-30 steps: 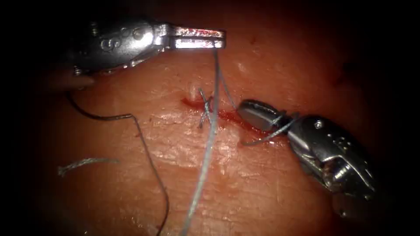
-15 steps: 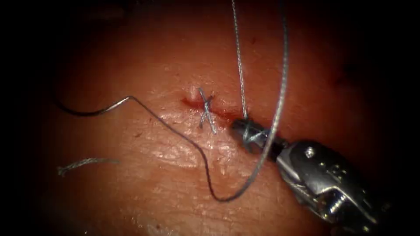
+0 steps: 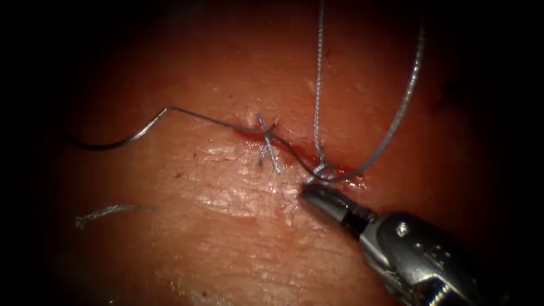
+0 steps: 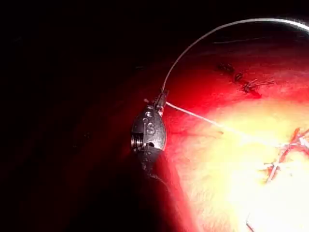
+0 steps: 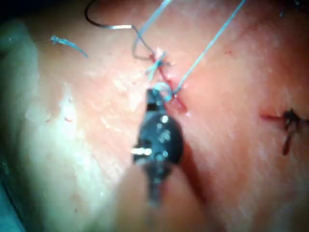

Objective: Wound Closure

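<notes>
meanwhile, right tool [image 3: 310,191] clenched on thread [image 3: 317,85], left tool [image 4: 160,100] likewise; needle [image 3: 122,137] loose on tissue [image 3: 238,238]

Surgical practice bench: sutured tissue [image 3: 238,238].

The right arm's tool [image 3: 309,194] is seen in the endoscope view as a short, dark grey, rounded tip joined by a black ribbed collar to a broader body of polished silver metal. A small round screw head is set near the front of that body, and faint engraved characters are carried on its upper face. The left arm's tool [image 4: 161,100] is seen in the left wrist view as a rounded grey metal housing narrowing to a small tip, marked with raised characters, with a stack of ridged discs at one side.
</notes>
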Tool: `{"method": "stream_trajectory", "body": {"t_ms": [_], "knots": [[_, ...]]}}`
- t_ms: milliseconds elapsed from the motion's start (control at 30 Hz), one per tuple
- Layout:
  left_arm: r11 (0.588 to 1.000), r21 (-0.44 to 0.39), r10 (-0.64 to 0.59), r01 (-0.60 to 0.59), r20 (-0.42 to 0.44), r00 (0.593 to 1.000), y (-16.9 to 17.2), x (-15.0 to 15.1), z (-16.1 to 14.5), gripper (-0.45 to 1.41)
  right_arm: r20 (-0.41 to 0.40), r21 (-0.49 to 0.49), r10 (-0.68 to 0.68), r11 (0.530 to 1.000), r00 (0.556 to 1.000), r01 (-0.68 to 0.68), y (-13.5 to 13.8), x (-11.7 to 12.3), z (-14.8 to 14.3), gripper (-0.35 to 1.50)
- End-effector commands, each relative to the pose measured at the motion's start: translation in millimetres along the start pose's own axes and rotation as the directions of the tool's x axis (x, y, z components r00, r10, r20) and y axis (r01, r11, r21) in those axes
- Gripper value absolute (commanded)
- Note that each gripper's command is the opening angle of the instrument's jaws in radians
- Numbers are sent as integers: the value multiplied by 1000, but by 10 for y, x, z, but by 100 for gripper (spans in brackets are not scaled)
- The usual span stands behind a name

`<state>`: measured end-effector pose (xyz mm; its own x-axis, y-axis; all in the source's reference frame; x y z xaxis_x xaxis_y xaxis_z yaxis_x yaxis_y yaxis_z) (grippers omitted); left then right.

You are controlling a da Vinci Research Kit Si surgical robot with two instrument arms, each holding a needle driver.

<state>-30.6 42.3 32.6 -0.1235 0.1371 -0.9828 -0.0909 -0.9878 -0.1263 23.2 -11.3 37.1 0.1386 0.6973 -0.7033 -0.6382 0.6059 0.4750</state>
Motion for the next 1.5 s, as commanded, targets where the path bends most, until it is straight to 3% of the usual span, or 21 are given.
{"method": "stream_trajectory", "body": {"t_ms": [33, 967, 1500], "knots": [[1000, 2, 3, -3, -2, 1000, -9, -1, 5, -45, -2, 3, 0, 1000, 1000, 0, -5, -5, 6, -35], [994, 109, 16, -15, -11, 1000, -72, 13, 34, -45, 59, 119, 20, 992, 998, -27, -47, -30, 3, -35], [985, 167, 44, -46, 12, 999, -89, -13, 59, -45, 95, 164, 54, 984, 994, -69, -62, -41, 1, -35]]}}
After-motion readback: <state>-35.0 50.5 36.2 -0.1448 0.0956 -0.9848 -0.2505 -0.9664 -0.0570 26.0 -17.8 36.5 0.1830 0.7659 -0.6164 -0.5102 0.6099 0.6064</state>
